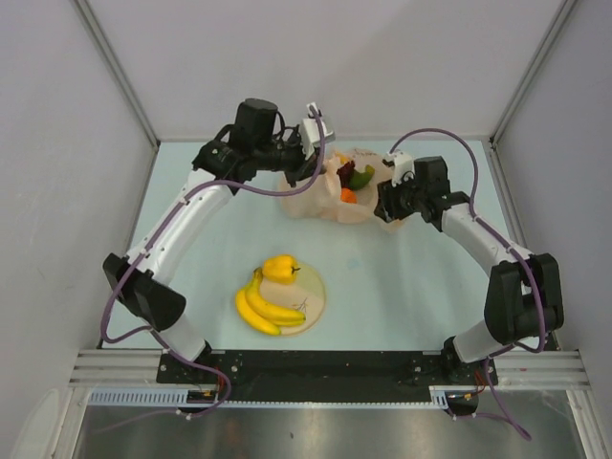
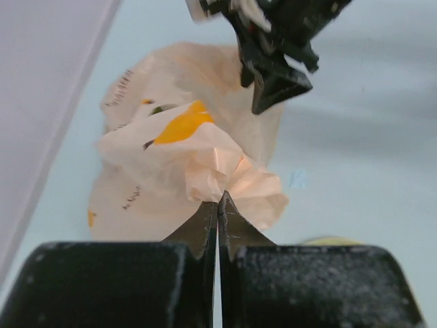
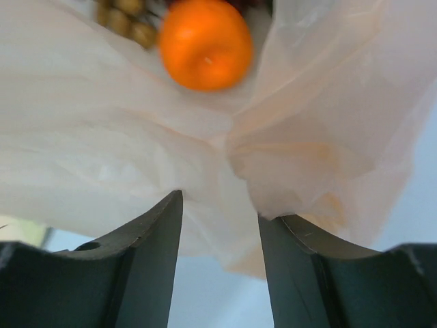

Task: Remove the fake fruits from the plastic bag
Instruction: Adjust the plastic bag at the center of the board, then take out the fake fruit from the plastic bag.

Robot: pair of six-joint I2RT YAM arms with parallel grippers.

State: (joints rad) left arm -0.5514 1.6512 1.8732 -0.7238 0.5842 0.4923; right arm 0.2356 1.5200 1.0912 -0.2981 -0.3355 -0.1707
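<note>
Plastic bag [image 1: 325,203]: lies crumpled at the far middle of the worktop [image 1: 411,287], between the two claws, its mouth turned toward the right; thin peach film with small orange marks.
Orange ball [image 3: 205,44]: inside the bag, close to the mouth, lying against the film; the right wrist view shows it just beyond the jaws.
Mango [image 1: 363,176]: green and red, in the bag's mouth, just beyond the orange ball.
Grape bunch [image 1: 346,171]: a dark red patch in the mouth beside the mango, too small to tell more.
Banana bunch [image 1: 264,308]: out of the bag, lying on the left part of the plate [image 1: 314,304] at the near middle of the worktop.
Yellow pepper [image 1: 281,269]: out of the bag, on the far edge of the plate, touching the banana bunch.
Left claw [image 2: 218,205]: at the left side of the bag, jaws pressed together on a bunched fold of the film.
Right claw [image 3: 220,222]: at the right side of the bag by its mouth, jaws spread apart, loose film hanging between them with nothing pinched.
</note>
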